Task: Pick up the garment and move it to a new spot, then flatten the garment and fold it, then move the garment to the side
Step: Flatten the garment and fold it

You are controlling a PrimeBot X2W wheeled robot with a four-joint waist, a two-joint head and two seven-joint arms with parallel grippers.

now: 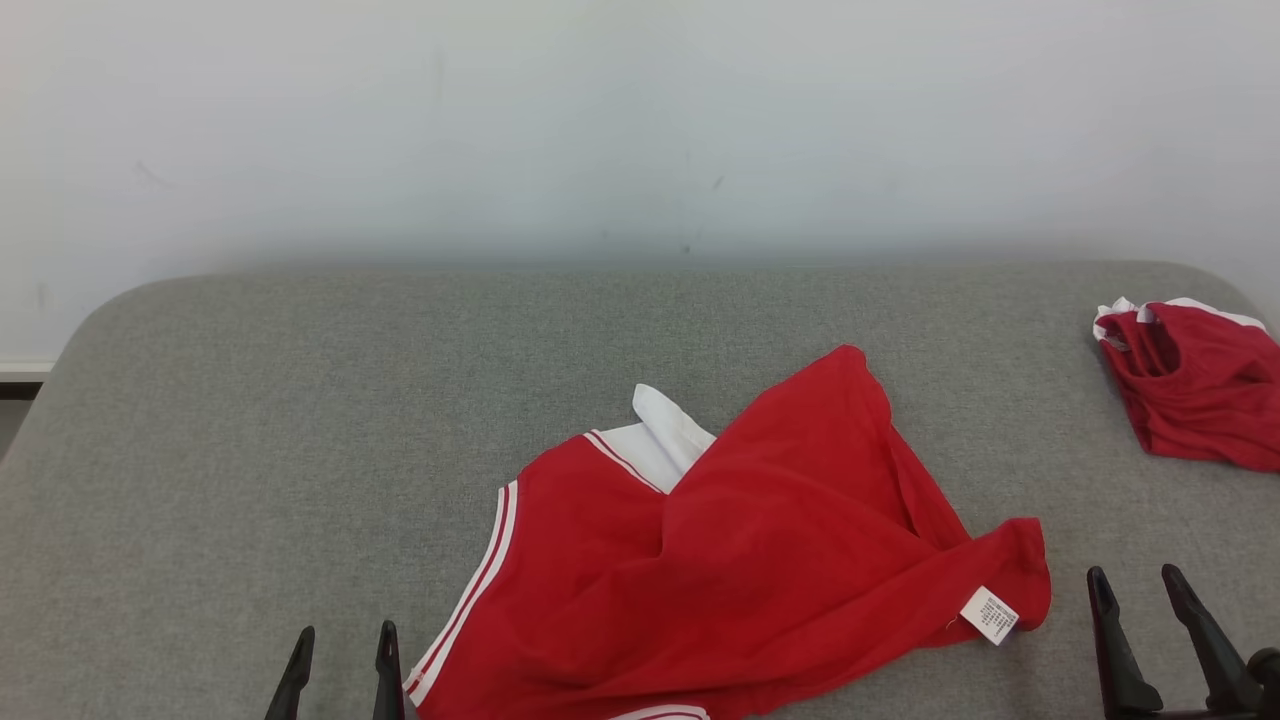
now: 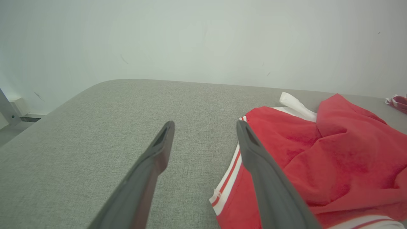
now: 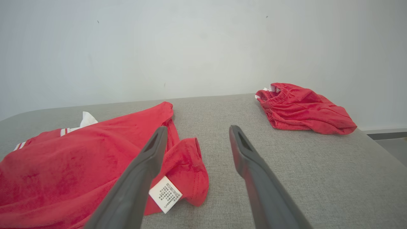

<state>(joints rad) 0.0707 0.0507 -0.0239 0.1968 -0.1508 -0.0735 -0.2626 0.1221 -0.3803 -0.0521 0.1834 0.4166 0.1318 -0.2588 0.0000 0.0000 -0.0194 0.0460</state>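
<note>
Head view: rumpled red garment (image 1: pixel 760 560), white-trimmed, on grey woven tabletop (image 1: pixel 250 450)

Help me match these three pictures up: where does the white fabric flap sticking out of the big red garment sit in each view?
Head view: the white fabric flap is near the centre, at the far edge of the big red garment.
Left wrist view: right of centre, just above mid-height.
Right wrist view: far left, mid-height.
Shared landmark: the small crumpled red garment, right of the flap in all three.
</note>
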